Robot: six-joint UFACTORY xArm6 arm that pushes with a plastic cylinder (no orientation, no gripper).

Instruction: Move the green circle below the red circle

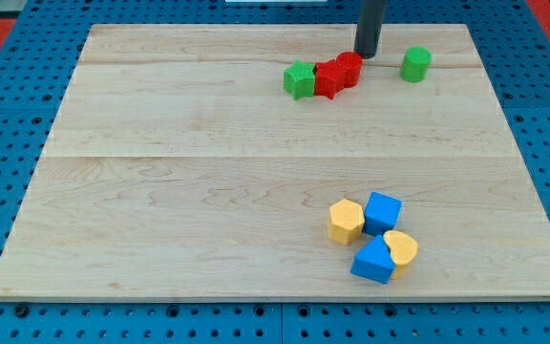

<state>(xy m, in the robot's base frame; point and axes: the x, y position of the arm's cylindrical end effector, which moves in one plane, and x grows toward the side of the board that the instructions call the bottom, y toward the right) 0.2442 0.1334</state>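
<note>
The green circle (414, 64) stands near the view's top right of the wooden board. The red circle (349, 67) lies to its left, touching a second red block (327, 78). A green star (299, 79) touches that red block on its left. My tip (367, 53) is at the view's top, just above and right of the red circle, and left of the green circle with a gap between them.
A cluster sits at the view's lower right: a yellow hexagon (346, 221), a blue cube (382, 211), a yellow heart-like block (401, 248) and a blue block (373, 260). The wooden board (208, 172) rests on a blue pegboard.
</note>
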